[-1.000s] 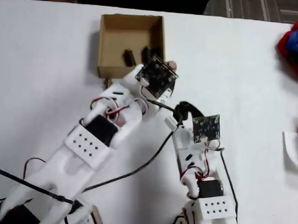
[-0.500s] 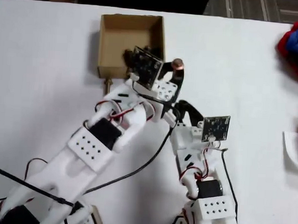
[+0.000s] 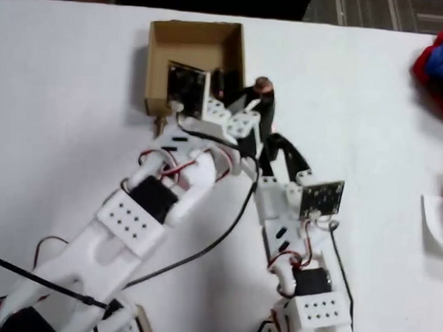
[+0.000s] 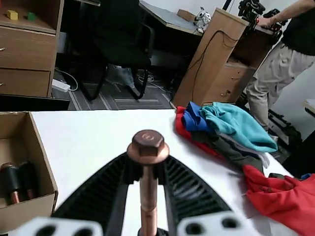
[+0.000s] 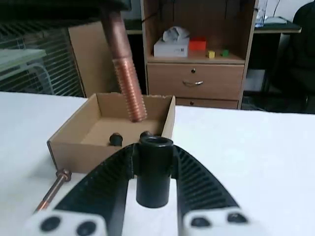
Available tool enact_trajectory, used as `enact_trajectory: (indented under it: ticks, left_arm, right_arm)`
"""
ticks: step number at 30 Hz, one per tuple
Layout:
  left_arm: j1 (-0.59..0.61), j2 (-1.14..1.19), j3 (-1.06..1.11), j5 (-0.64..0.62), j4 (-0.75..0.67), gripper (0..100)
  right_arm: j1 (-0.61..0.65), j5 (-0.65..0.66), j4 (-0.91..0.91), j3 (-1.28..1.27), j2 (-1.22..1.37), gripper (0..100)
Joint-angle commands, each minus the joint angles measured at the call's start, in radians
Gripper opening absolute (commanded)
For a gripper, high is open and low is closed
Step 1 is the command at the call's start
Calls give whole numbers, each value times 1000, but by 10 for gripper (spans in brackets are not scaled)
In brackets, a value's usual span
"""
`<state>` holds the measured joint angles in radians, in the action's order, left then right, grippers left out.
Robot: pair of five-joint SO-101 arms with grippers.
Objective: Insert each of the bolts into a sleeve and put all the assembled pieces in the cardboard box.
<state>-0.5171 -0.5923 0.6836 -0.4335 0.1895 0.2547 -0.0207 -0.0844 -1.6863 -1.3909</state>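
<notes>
My left gripper point(image 4: 146, 172) is shut on a copper bolt point(image 4: 147, 184), head up, shank hanging down. The bolt point(image 5: 124, 71) hangs with its threaded tip just above the black sleeve point(image 5: 154, 169), which stands upright with its bore facing up while my right gripper point(image 5: 153, 172) is shut on it. In the high view the bolt head point(image 3: 262, 84) sits right of the cardboard box point(image 3: 160, 36), above the right gripper point(image 3: 270, 150). The box point(image 5: 83, 130) holds assembled dark pieces point(image 4: 14, 181). Another copper bolt point(image 5: 53, 189) lies on the table beside the box point(image 3: 160, 123).
Crumpled coloured cloths point(image 4: 221, 132) lie at the table's far right edge point(image 3: 442, 66). A black cable point(image 3: 202, 250) runs across the white table between the arms. Something white point(image 3: 437, 226) lies at the right edge.
The left arm has swung its wrist leftward and turned the bolt upright, bringing it over the sleeve. The right arm's fingertips have shifted slightly toward the back with the sleeve.
</notes>
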Motion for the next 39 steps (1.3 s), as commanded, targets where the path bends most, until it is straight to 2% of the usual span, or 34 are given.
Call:
enact_trajectory:
  ticks: [1,14,18,21,27,36,39]
  left_arm:
    - [6,-8,-19,-21,-31,26]
    - [11,23,-113,-20,-29,26]
    - [11,83,-140,-20,-31,26]
    - [6,115,-162,-20,-31,26]
    - [6,124,-160,-20,-21,26]
    - [6,117,-188,-15,-20,26]
    - [-9,84,-177,69,26,26]
  right_arm:
    - [-12,5,-27,-12,-62,21]
    - [-10,23,-71,-12,-38,21]
    - [-4,169,-140,-12,4,21]
    - [-10,215,-193,-12,36,21]
    - [-5,218,-257,-12,56,21]
    - [-10,213,-194,-12,58,21]
    - [-10,213,-199,-12,58,21]
